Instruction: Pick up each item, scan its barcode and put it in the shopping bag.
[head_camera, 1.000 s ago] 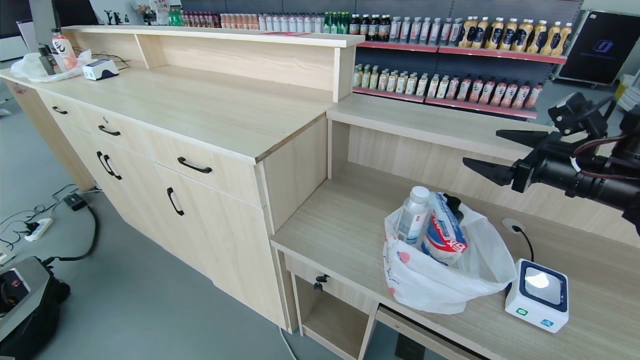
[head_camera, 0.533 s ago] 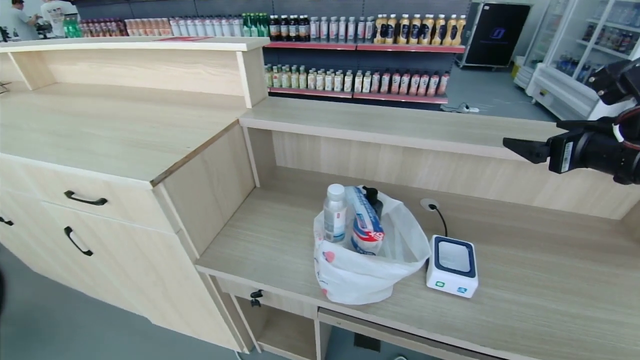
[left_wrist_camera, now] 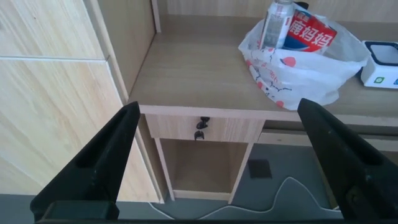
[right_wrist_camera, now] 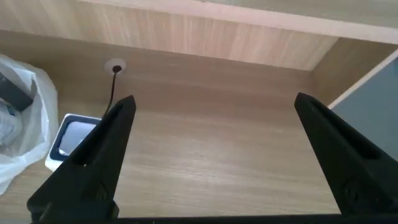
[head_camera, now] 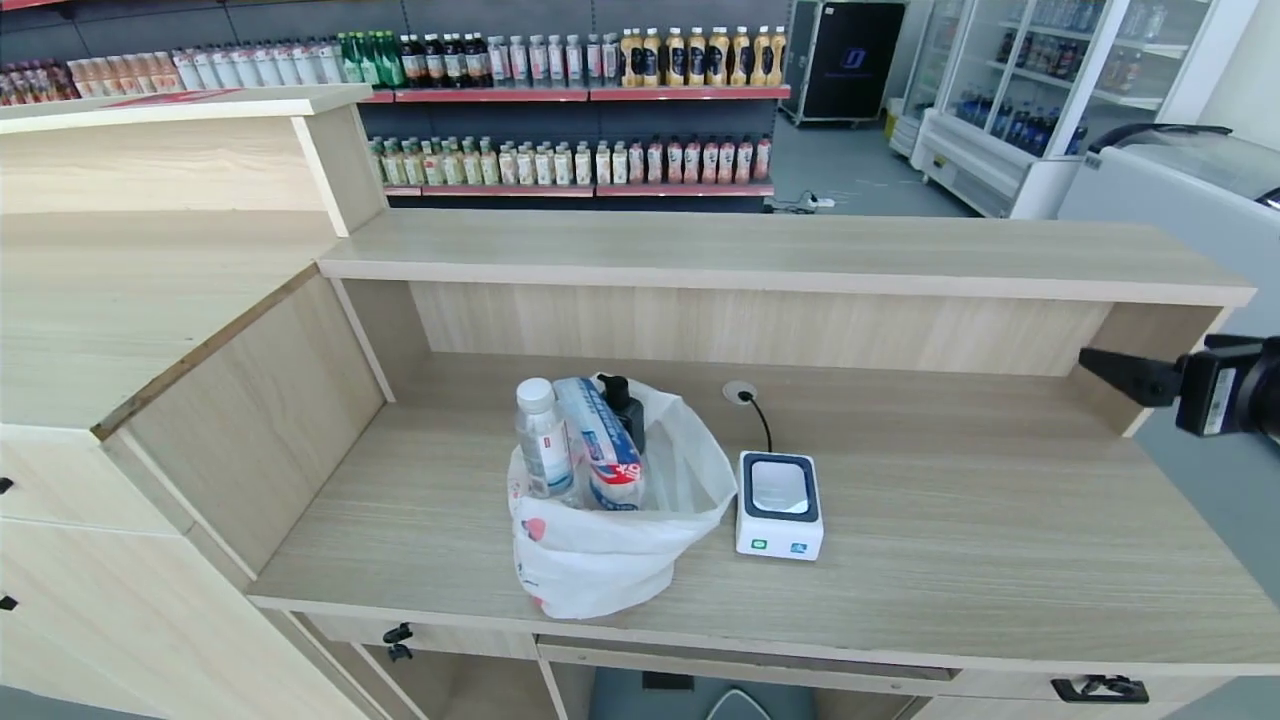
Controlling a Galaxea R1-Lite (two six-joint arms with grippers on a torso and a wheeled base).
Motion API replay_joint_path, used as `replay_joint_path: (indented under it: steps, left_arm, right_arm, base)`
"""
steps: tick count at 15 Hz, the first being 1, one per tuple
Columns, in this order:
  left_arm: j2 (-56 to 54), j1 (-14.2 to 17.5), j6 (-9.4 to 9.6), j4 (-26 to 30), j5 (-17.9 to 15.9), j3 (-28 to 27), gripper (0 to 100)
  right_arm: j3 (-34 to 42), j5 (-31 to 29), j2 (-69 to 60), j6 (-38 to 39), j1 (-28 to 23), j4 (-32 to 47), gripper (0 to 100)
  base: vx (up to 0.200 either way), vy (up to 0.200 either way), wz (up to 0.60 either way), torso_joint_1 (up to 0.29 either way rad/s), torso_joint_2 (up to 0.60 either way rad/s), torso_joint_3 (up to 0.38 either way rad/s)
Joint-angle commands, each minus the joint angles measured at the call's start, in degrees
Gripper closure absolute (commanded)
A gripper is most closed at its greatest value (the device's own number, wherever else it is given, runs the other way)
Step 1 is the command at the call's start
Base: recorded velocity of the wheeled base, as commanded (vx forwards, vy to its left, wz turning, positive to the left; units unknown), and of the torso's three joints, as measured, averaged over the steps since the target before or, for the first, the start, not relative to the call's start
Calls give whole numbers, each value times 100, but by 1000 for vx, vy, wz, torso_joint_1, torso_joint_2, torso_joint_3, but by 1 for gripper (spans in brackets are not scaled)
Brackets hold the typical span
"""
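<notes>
A white shopping bag (head_camera: pixel 590 560) stands on the low wooden counter (head_camera: pixel 950 540). In it are a clear bottle (head_camera: pixel 543 440), a blue and white package (head_camera: pixel 600 445) and a black pump bottle (head_camera: pixel 622 405). Just to its right sits the white barcode scanner (head_camera: pixel 779 490), window up. My right gripper (head_camera: pixel 1130 372) hovers at the counter's far right end, open with nothing in it; its wrist view looks down past the gripper (right_wrist_camera: pixel 214 101) on the scanner (right_wrist_camera: pixel 71 140). My left gripper (left_wrist_camera: pixel 216 109) is open and holds nothing, in front of the counter's edge and higher than the counter top.
A taller counter (head_camera: pixel 120 300) rises on the left and a raised ledge (head_camera: pixel 760 255) runs along the back. Under the counter edge a drawer has a key in its lock (left_wrist_camera: pixel 199 127). Drink shelves (head_camera: pixel 560 110) and fridges (head_camera: pixel 1010 100) stand behind.
The head camera has swung to the right, so the whole picture has shifted. My right gripper now stands farther right of the bag. The bag and scanner have not moved.
</notes>
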State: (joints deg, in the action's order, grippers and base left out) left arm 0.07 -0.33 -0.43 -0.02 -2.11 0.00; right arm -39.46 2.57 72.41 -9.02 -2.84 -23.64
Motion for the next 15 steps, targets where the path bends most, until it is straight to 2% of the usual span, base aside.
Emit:
replay_joint_path:
  steps: [1,2,4,5,6,7,9,12,14,15]
  left_arm:
    - [1,-2,-1,2,0,0,0]
    - [1,-2,-1,-6,0,0,0]
    - [1,-2,-1,2,0,0,0]
    - [1,-2,-1,-6,0,0,0]
    - [1,-2,-1,-6,0,0,0]
    - [1,-2,-1,-6,0,0,0]
    - [1,-2,-1,2,0,0,0]
    - [1,-2,-1,2,0,0,0]
    - [1,-2,-1,2,0,0,0]
    - [1,-2,-1,-6,0,0,0]
  right_arm:
    - [1081,-29,-1080,199,-32,-1,0]
    - [1380,-37,-1511,515,82,254,0]
    - [1476,-73,-2548,1069,477,1450,0]
    - [1837,-64,-3154,1034,486,1889,0]
    - [2250,-37,-3603,955,495,1916,0]
    - [3058,-29,-4578,779,521,1898,0]
    - [3946,-125,-6354,797,557,1977,0]
    - [3946,-336,-6793,761,557,2355,0]
    - [3946,-345,-7004,928,179,2373,0]
    - [3946,-354,-7004,964,170,2373,0]
  base:
    - [0,0,0,0,0,0]
    - [0,0,0,0,0,0]
    - [0,0,0,0,0,0]
    - [0,0,0,0,0,0]
    - [0,0,0,0,0,0]
    - [0,0,0,0,0,0]
    - [0,0,0,0,0,0]
    - [0,0,0,0,0,0]
    - [0,0,0,0,0,0]
    - [0,0,0,0,0,0]
